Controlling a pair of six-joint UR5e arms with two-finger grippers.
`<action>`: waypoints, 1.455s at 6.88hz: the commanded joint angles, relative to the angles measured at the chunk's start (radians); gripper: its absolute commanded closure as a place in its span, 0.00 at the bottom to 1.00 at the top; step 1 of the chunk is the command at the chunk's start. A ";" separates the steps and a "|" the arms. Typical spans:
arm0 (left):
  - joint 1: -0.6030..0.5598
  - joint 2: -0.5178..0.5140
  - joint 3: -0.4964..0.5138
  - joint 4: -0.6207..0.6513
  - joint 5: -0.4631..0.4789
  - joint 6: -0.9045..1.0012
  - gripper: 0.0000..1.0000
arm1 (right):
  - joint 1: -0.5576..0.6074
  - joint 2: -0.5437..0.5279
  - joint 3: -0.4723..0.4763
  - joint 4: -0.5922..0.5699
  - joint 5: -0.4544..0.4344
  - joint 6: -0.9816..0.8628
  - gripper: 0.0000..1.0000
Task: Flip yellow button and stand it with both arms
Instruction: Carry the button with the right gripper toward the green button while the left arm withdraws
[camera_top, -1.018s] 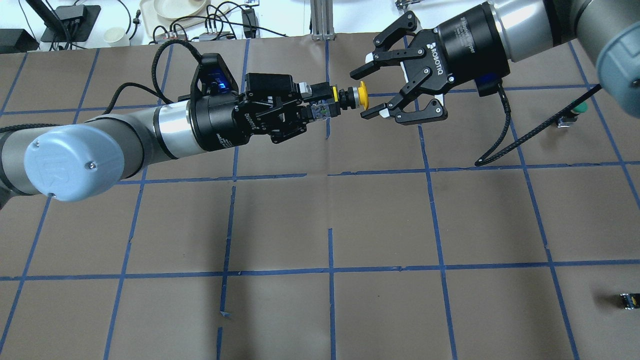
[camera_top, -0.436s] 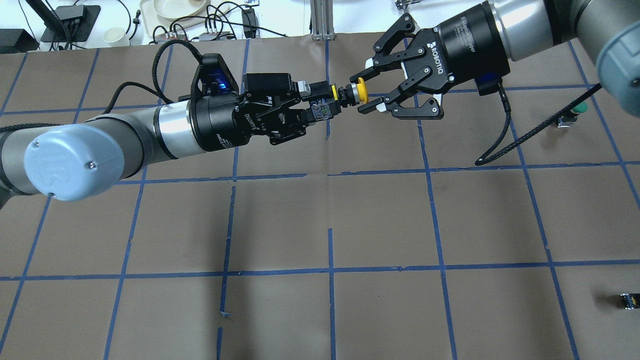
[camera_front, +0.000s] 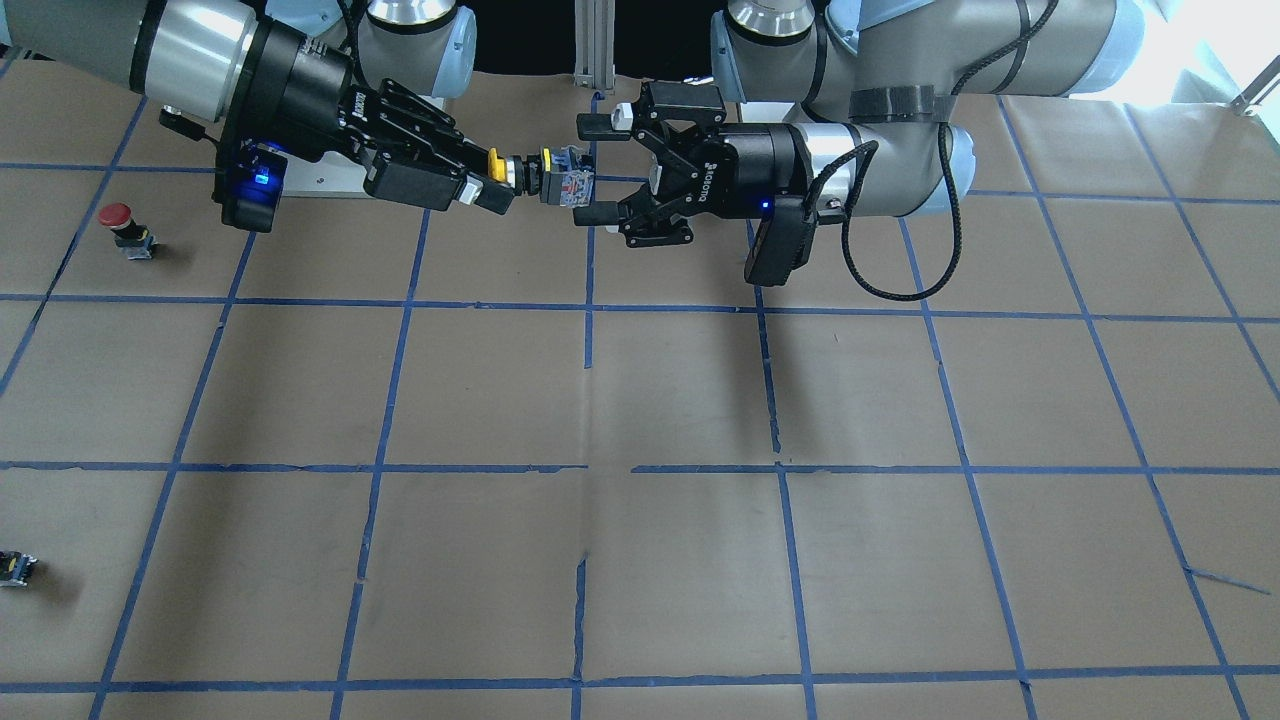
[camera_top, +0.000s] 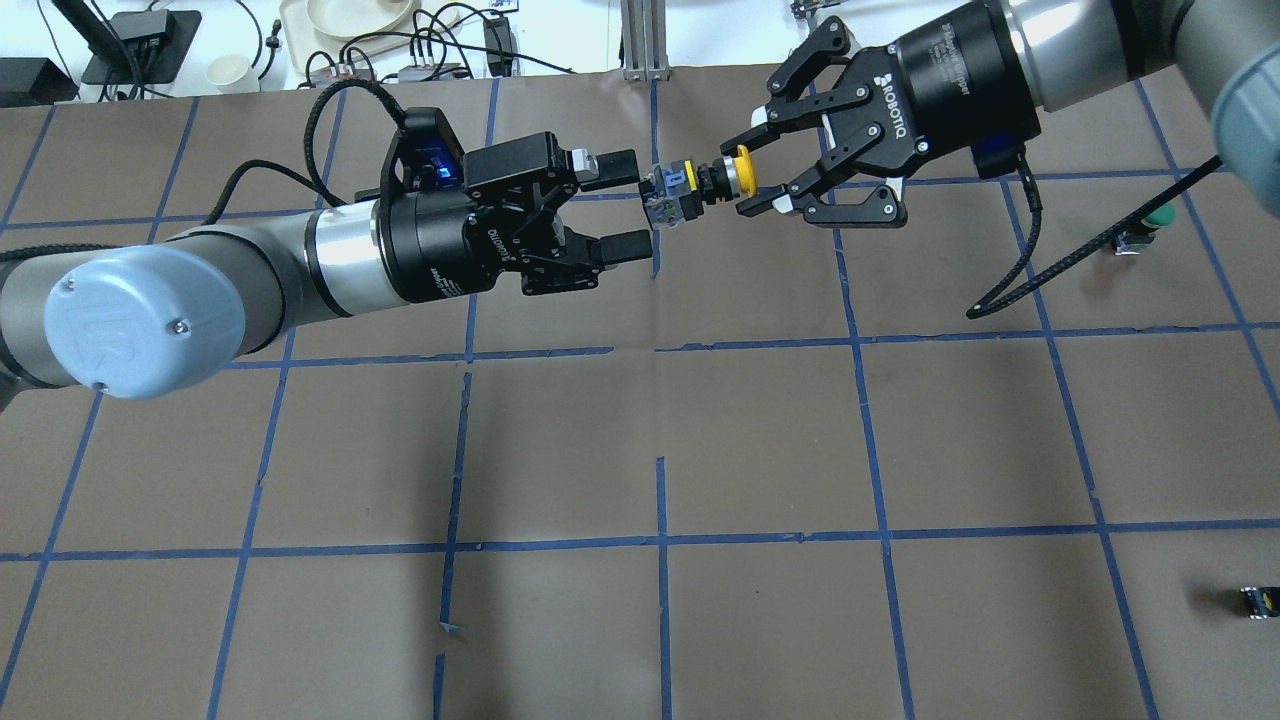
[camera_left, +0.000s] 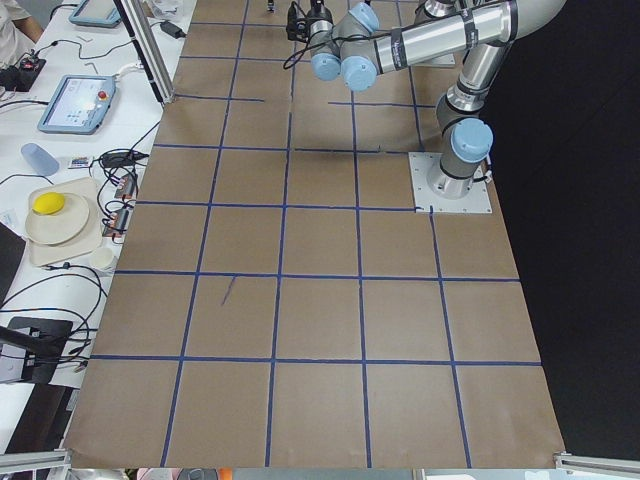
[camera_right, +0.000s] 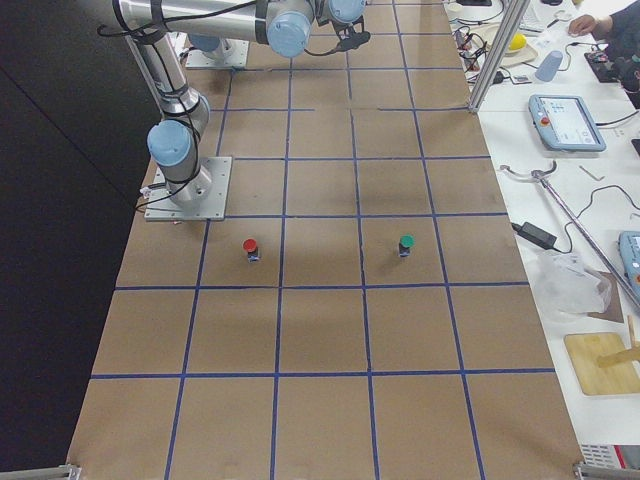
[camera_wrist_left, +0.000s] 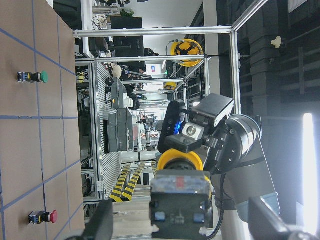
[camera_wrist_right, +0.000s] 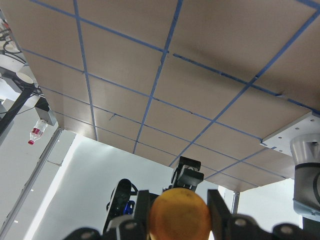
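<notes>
The yellow button hangs in the air, lying sideways above the table's far middle. My right gripper is shut on its yellow cap, which also shows between the fingers in the right wrist view. Its grey terminal base points at my left gripper, which is open with the fingers spread just clear of the base. In the front view the left gripper brackets the base without touching it. The left wrist view shows the button end-on, between the fingertips.
A red-capped button and a green-capped button stand on the brown gridded table on the right arm's side. The base of the red-capped button shows at the right edge of the top view. The right arm's cable hangs down.
The right gripper closed on the yellow cap. The left gripper then opened and let go of the base. The button shifted slightly right and away with the right gripper.
</notes>
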 joint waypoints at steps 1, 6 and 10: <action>0.055 -0.009 0.009 0.017 0.189 -0.009 0.00 | -0.087 0.001 0.001 -0.031 -0.098 -0.140 0.87; 0.100 -0.064 0.086 0.486 0.874 -0.423 0.00 | -0.237 0.001 0.099 -0.059 -0.658 -1.310 0.91; -0.039 0.010 0.274 0.545 1.569 -0.686 0.00 | -0.532 0.002 0.333 -0.382 -0.694 -2.228 0.90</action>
